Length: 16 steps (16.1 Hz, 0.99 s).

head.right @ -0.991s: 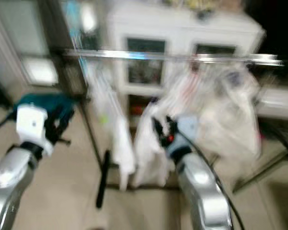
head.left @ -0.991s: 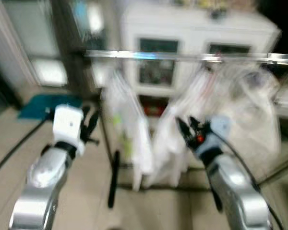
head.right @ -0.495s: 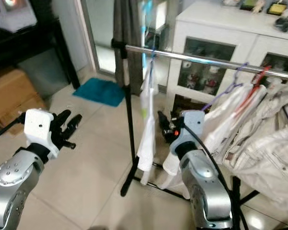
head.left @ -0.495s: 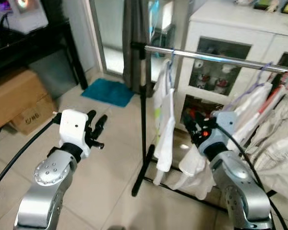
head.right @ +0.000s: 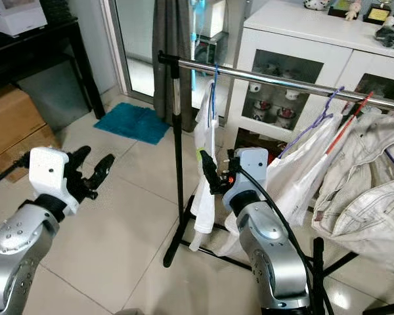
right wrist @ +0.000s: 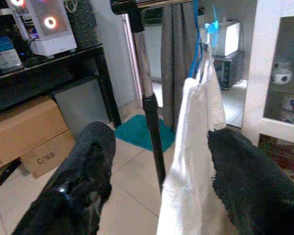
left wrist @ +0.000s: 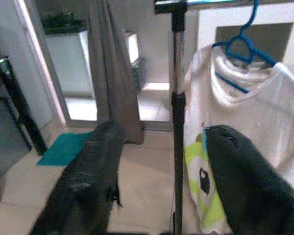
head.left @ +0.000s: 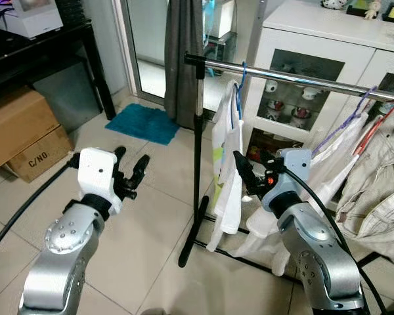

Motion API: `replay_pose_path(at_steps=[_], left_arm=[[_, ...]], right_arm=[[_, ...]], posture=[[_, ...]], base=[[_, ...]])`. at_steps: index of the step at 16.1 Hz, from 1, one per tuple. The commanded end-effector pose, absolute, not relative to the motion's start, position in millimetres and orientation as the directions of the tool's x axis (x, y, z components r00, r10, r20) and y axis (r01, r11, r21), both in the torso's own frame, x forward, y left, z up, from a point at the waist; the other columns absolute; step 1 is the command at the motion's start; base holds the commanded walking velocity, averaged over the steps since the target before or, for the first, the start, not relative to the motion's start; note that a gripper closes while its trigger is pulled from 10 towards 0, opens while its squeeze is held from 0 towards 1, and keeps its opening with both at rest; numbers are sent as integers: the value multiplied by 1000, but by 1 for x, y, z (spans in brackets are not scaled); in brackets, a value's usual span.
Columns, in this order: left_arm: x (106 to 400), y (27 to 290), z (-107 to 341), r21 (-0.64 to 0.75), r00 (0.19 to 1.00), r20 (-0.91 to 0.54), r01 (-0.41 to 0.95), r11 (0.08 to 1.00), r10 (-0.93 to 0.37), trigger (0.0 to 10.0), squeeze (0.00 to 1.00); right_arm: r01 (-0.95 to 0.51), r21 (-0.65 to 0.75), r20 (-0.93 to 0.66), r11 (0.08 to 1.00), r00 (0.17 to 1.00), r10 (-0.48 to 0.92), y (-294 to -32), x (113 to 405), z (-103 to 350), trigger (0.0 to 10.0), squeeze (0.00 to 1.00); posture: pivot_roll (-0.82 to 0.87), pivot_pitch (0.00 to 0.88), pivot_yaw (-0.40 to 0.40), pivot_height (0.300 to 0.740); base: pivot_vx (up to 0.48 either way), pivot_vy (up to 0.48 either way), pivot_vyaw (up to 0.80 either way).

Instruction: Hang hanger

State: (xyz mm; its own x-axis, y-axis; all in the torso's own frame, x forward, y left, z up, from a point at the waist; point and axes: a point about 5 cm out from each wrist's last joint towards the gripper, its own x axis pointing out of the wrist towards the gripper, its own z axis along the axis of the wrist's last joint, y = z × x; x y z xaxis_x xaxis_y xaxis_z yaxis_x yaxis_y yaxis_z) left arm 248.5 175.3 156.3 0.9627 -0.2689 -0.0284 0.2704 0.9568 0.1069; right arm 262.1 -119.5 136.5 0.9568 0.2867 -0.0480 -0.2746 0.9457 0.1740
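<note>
A blue plastic hanger (head.left: 241, 84) carrying a white shirt (head.left: 224, 164) hangs on the shiny metal rail (head.left: 302, 78), just beyond the spread, empty right claw (head.left: 244, 172); the left claw (head.left: 132, 172) is spread too.

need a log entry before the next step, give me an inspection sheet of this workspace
surface: tiled floor, a teal mat by the door.
job's things: white shirt on a blue hanger, hooked on the rail of the clothes rack.
clutter: more garments bunched at the rail's far end.
grippers: left end effector open, holding nothing; right end effector open, beside the shirt.
cables: black cable running along the left arm.
surroundings: cardboard boxes, white cabinet, grey curtain.
</note>
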Motion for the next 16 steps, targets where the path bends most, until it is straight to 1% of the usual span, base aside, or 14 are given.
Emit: replay_pose_path(at_steps=[1, 3, 5, 7, 9, 13, 14, 15, 16], left_arm=[[250, 175, 156, 107, 959, -32, 282, 953, -281, 10000, 1000], [250, 174, 156, 116, 955, -34, 298, 947, -296, 10000, 1000], [249, 174, 155, 116, 954, -36, 299, 947, -297, 10000, 1000], [249, 174, 155, 113, 953, -36, 302, 947, -300, 10000, 1000], [250, 174, 156, 110, 952, -35, 305, 946, -303, 10000, 1000], [252, 173, 155, 108, 952, -37, 306, 946, -304, 10000, 1000], [253, 172, 155, 107, 951, -37, 309, 945, -306, 10000, 1000], [253, 171, 154, 104, 950, -36, 313, 944, -311, 10000, 1000], [253, 170, 154, 102, 948, -36, 319, 942, -317, 10000, 1000]], right_arm=[[-261, 152, -39, 953, 962, 270, -120, 265, 139, 10000, 1000], [-230, 144, -25, 962, 972, 236, -123, 267, 143, 10000, 1000], [-235, 131, -22, 963, 971, 240, -122, 267, 144, 10000, 1000], [-246, 117, -28, 962, 968, 250, -121, 267, 143, 10000, 1000], [-241, 107, -33, 964, 969, 246, -120, 268, 143, 10000, 1000], [-239, 85, -23, 967, 970, 242, -122, 269, 145, 10000, 1000], [-243, 78, -21, 967, 969, 245, -122, 269, 146, 10000, 627], [-243, 69, -21, 968, 969, 245, -122, 269, 146, 10000, 106], [-242, 61, -21, 968, 970, 244, -122, 269, 147, 10000, 0]], posture=[[42, 0, 16, 740], [42, 0, 15, 740], [41, 0, 13, 740], [42, 0, 10, 740], [42, 0, 9, 740], [33, 0, 8, 740], [24, 0, 6, 740], [20, 0, 4, 740], [20, 0, 4, 740]], base=[[0, 0, 0], [0, 0, 0], [120, 0, 0], [259, 0, 0], [341, 0, 697], [368, 0, 0], [382, 0, 0], [386, 0, 0], [382, 0, 0]])
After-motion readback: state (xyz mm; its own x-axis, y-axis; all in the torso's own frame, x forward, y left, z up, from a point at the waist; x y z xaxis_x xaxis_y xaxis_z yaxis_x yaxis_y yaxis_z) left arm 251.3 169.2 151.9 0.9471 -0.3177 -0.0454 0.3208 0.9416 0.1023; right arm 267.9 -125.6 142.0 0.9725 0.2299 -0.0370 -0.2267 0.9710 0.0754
